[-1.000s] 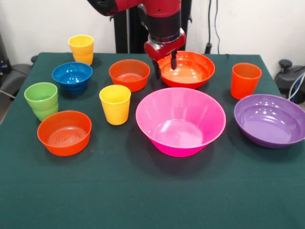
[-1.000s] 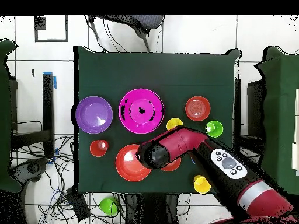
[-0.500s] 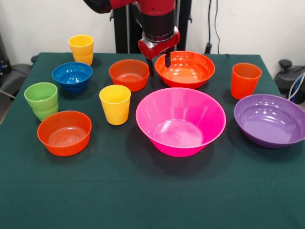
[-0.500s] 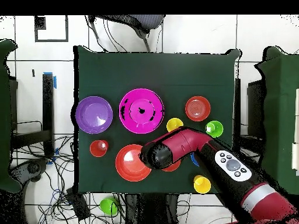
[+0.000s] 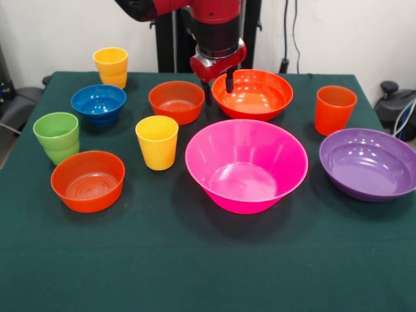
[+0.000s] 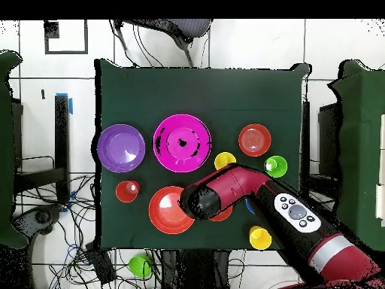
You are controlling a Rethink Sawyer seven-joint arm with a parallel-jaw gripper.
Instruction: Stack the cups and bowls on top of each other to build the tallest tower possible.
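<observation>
My gripper (image 5: pixel 219 92) is open and straddles the left rim of the large orange bowl (image 5: pixel 253 94), one finger inside and one outside. In front of that bowl stands the largest pink bowl (image 5: pixel 246 166), with the purple bowl (image 5: pixel 369 162) and the orange cup (image 5: pixel 335 109) to its right. To the left are a small orange bowl (image 5: pixel 176 101), a yellow cup (image 5: pixel 156 142), the blue bowl (image 5: pixel 98 104), the green cup (image 5: pixel 57 136), another small orange bowl (image 5: pixel 88 181) and a second yellow cup (image 5: pixel 111 66). Each stands singly. From overhead, the arm (image 6: pixel 225 192) hides the gripper.
A dark green cloth (image 5: pixel 195 273) covers the table. The pink bowl (image 6: pixel 182 142) and purple bowl (image 6: pixel 121 147) sit left of centre in the overhead view. A green object (image 6: pixel 140 265) lies off the table by the robot's side, among cables.
The gripper has shifted slightly left along the large orange bowl's rim. The bowl and everything else stay put.
</observation>
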